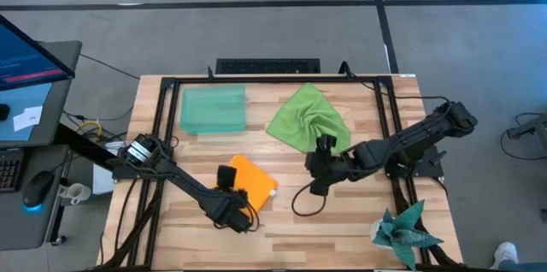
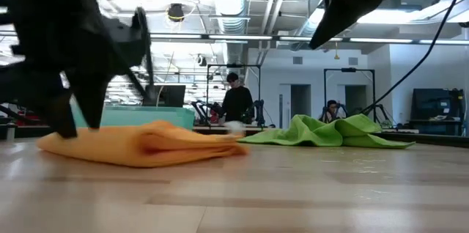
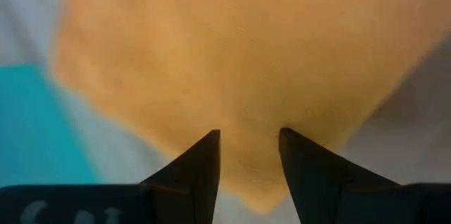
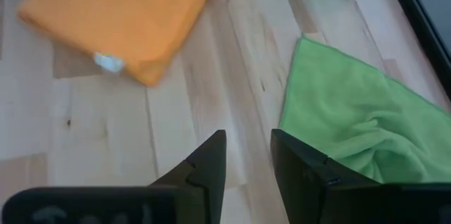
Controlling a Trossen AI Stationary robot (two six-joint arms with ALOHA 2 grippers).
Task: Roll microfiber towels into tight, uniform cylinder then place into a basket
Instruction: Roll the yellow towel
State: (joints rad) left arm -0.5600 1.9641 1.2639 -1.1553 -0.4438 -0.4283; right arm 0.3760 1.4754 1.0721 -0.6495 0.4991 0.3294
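Two towels lie on the wooden table (image 1: 282, 221), and we record them separately. We find the orange towel (image 1: 254, 180) folded into a flat pad at lower centre-left of the high view, resting directly on the boards. The lime green towel (image 1: 308, 118) lies crumpled and unrolled at upper centre, just right of the basket (image 1: 213, 109), which sits at upper left of the table surface; we see no towel inside it.

We note the left gripper (image 1: 235, 206) at the lower left corner of the orange towel in the high view. In its wrist view the fingers (image 3: 201, 175) stand slightly apart above the orange cloth with a narrow gap between them, clamping nothing that we can see.

We place the right gripper (image 1: 318, 180) at lower centre, over bare wood between the two towels and just below the green one. Its jaws likewise show a narrow gap in its wrist view and hold nothing.

A dark teal spiky cloth (image 1: 406, 229) sits at the lower right table corner, well apart from both towels.

In the low view a person (image 2: 236, 101) stands in the room behind.
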